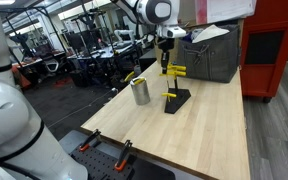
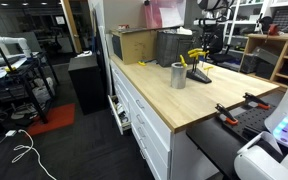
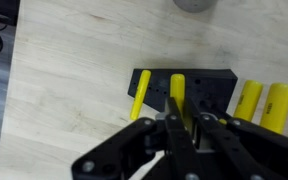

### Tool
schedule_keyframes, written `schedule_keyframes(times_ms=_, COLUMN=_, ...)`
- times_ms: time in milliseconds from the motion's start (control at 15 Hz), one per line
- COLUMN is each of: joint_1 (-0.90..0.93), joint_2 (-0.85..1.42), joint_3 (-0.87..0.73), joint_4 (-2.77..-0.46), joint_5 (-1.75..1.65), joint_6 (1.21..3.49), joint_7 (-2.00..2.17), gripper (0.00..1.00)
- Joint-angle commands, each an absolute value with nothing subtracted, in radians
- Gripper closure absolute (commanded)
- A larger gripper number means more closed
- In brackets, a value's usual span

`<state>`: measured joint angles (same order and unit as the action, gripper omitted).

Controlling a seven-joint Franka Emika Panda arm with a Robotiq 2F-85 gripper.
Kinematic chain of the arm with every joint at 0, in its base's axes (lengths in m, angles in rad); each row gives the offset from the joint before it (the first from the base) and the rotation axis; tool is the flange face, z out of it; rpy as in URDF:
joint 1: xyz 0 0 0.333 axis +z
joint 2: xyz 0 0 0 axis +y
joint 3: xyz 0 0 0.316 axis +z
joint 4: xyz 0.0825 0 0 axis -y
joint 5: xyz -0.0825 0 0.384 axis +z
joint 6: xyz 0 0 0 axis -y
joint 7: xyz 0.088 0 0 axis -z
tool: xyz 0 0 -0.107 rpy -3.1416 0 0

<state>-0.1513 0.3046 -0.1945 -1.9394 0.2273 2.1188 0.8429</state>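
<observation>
A black base lies on the wooden table and carries several yellow pegs; it also shows in both exterior views. My gripper hangs straight over it, its fingers closed narrowly round the middle yellow peg. In an exterior view the gripper sits at the top of the upright post, by a yellow crossbar. A metal cup with a yellow piece in it stands beside the base.
A grey crate stands at the back of the table, with a cardboard box beside it. Orange-handled clamps grip the near table edge. A red cabinet stands next to the table.
</observation>
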Motion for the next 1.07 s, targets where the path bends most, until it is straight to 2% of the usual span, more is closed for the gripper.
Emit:
schedule_keyframes(times_ms=0, joint_1=-0.126, joint_2=0.206, joint_3=-0.176, joint_4=-1.986, joint_5=0.196, joint_6=2.122, joint_7=0.759, gripper=0.97)
schedule_keyframes(times_ms=1000, joint_1=-0.047, joint_2=0.131, joint_3=-0.072, joint_4=-1.986, joint_5=0.123, joint_6=2.17, joint_7=0.324, gripper=0.97)
